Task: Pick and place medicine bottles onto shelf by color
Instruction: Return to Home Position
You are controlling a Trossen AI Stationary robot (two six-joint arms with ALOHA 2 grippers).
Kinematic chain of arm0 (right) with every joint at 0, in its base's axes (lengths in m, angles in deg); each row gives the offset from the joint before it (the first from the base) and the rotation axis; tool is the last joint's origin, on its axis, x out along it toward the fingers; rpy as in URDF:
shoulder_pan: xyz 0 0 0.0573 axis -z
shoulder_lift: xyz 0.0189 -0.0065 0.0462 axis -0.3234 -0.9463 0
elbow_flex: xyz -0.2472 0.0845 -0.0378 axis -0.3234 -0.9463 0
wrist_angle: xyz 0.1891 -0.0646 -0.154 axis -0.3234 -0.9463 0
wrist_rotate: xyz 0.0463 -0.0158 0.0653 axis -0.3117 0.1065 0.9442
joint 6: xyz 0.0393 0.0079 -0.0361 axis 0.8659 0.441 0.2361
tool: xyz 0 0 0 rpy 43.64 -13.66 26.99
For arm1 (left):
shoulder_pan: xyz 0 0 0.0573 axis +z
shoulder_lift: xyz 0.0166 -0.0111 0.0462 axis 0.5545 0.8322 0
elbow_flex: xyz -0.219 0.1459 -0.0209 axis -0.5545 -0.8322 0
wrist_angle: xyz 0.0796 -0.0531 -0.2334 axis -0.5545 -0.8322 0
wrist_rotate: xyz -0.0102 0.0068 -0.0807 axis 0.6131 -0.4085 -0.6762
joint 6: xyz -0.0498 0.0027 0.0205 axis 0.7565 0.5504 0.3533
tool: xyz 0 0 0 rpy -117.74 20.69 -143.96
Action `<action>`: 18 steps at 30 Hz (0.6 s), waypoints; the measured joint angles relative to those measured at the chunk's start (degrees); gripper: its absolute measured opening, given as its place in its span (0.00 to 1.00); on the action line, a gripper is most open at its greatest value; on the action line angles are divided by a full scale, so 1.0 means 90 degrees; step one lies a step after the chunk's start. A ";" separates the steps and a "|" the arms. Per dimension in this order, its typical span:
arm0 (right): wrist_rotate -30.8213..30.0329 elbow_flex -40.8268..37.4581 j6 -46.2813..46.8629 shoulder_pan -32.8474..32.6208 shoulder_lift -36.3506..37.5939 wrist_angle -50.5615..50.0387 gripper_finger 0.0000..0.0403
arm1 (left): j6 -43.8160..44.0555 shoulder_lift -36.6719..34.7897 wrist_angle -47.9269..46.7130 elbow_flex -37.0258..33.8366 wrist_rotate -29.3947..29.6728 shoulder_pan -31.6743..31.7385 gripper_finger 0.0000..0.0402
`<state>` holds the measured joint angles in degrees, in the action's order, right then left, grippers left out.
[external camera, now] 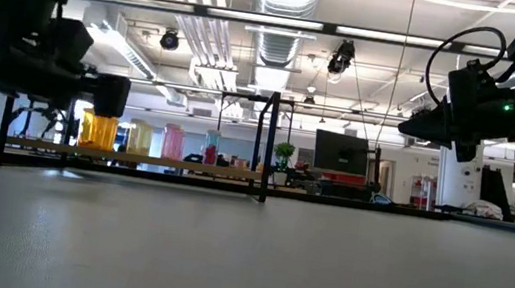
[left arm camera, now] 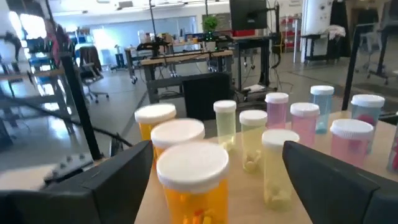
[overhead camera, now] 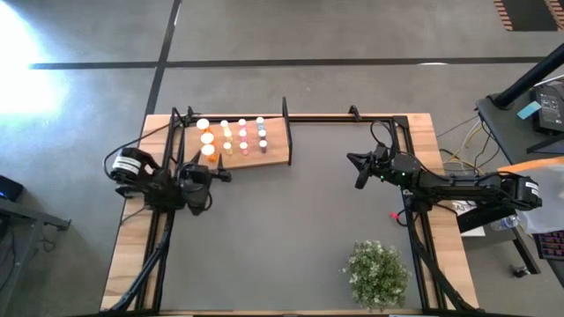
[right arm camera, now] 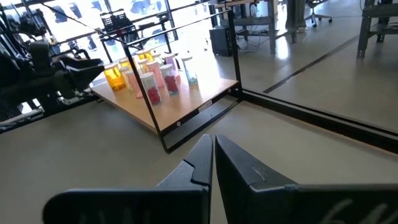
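On the shelf (overhead camera: 277, 151), at the table's rear left, the medicine bottles (overhead camera: 243, 135) stand upright in 4 rows sorted by colour. The 3 larger orange bottles (left arm camera: 193, 186) are nearest the left arm, followed by the yellow-green bottles (left arm camera: 278, 165), the pink bottles (left arm camera: 350, 142) and the blue bottles (left arm camera: 322, 102). No bottle shows on the grey mat (overhead camera: 291, 229), so the sorting looks finished and only the arms' retreat seems to remain.

The left gripper (overhead camera: 216, 175) sits just beside the shelf's edge, facing the orange row. Its fingers (left arm camera: 118, 180) are spread wide apart and hold nothing. The right gripper (right arm camera: 211, 152) hangs well apart from the shelf, above the right half of the mat. Its 2 fingers are pressed together and also empty. A green plant (overhead camera: 377, 273) stands near the table's front right edge, clear of both arms.

Handling, as a judgement: the bottles look like light, rigid plastic with smooth, rather slippery walls. Each would tip easily if nudged, and neighbours stand close together. The safest hold would be across the body just under the white cap, with a firm but modest squeeze. The wider orange bottles need the fingers opened further than the narrow ones do.
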<state>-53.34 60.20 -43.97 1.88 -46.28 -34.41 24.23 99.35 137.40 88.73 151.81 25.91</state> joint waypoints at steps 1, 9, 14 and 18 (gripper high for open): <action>0.0000 0.0000 0.0000 0.0001 0.0000 -0.0001 0.02 | -0.0263 -0.0098 0.0034 0.0002 0.0001 -0.0015 0.85; 0.0000 0.0000 0.0000 0.0000 0.0000 -0.0002 0.02 | -0.1659 -0.1372 0.0008 0.0132 -0.0021 -0.0058 0.85; 0.0000 0.0000 -0.0002 0.0000 0.0000 0.0000 0.02 | -0.2920 -0.2147 0.0004 0.0525 -0.0041 -0.0197 0.85; 0.0000 0.0000 0.0000 0.0001 0.0000 0.0000 0.02 | -0.3512 -0.2578 -0.0002 0.0965 -0.0433 -0.0450 0.85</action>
<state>-53.34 60.20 -43.97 1.90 -46.28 -34.41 -7.38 76.15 137.38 97.41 147.91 21.86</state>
